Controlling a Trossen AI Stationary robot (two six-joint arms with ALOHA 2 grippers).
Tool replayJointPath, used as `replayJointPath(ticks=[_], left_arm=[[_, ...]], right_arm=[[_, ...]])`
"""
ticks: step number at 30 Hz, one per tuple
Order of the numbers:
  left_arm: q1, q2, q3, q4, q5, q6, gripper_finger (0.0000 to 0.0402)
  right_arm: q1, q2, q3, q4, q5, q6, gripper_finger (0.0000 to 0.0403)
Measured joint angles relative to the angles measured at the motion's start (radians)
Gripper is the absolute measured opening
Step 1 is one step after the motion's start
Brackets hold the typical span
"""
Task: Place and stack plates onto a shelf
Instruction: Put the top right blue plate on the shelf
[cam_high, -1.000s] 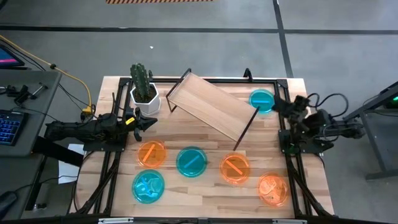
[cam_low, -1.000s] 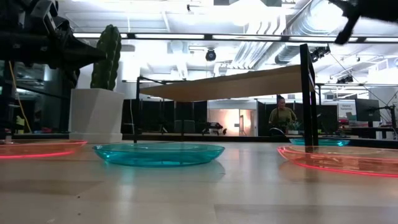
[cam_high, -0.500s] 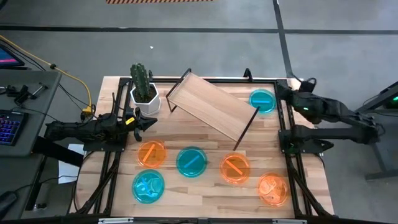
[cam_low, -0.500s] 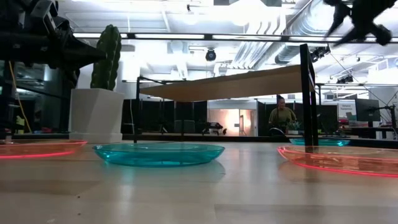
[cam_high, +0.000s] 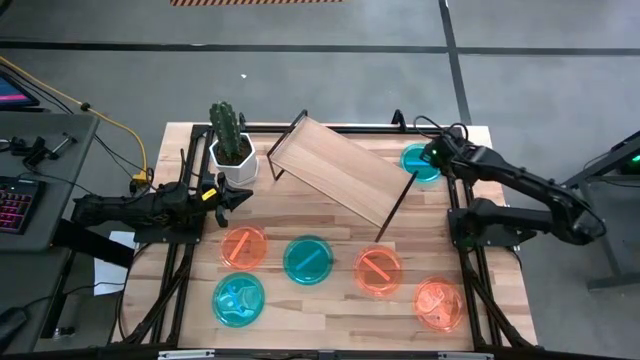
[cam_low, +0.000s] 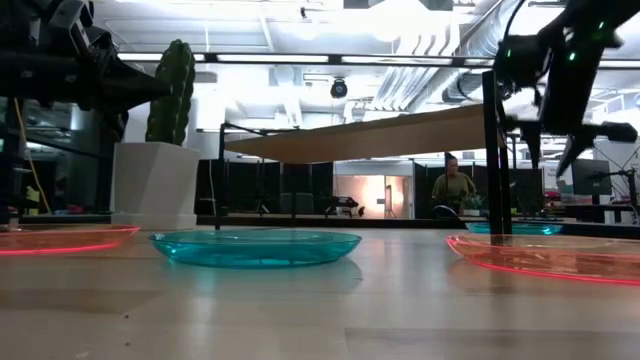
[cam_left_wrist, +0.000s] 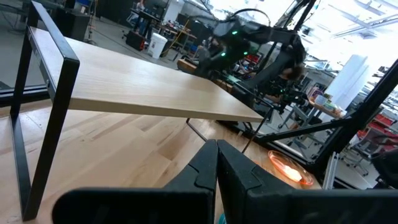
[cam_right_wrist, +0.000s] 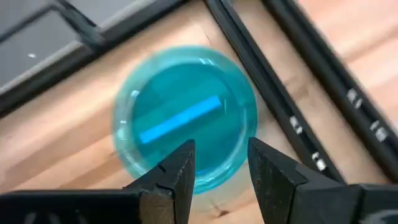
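Note:
The light-wood shelf (cam_high: 340, 170) stands on its black legs, set diagonally at the far middle of the table. One teal plate (cam_high: 420, 160) lies flat at the far right corner. My right gripper (cam_high: 433, 153) hangs open above it, fingers pointing down, and the plate (cam_right_wrist: 186, 118) shows between and beyond its fingers (cam_right_wrist: 177, 171). Flat on the near half of the table lie two teal plates (cam_high: 308, 260), (cam_high: 238, 298) and three orange ones (cam_high: 243, 246), (cam_high: 378, 270), (cam_high: 439, 303). My left gripper (cam_high: 235, 195) waits shut at the left, near the cactus pot.
A cactus in a white pot (cam_high: 232, 148) stands at the far left, beside the shelf's left end. Black frame rails (cam_high: 458, 205) run along the table's right and left sides. A person (cam_low: 455, 190) stands far back in the room.
My right gripper has swung from the table's right edge toward the far right teal plate and come down over it, fingers pointing down. It has opened on the way. The plates and the shelf have not moved.

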Motion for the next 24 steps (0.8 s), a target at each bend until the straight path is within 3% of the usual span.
replayJointPath(ticks=[8, 17, 24], left_arm=[[0.000, 0.000, 0.000, 0.000, 0.000, 0.000, 0.0001], [0.000, 0.000, 0.000, 0.000, 0.000, 0.000, 0.0001], [0.000, 0.000, 0.000, 0.000, 0.000, 0.000, 0.0001]], right_arm=[[-0.119, 0.081, -0.062, 0.076, -0.067, 0.000, 0.0129], [-0.129, 0.156, -0.136, 0.112, -0.053, 0.118, 0.0129], [-0.129, 0.192, -0.210, 0.298, -0.076, 0.197, 0.0129]])
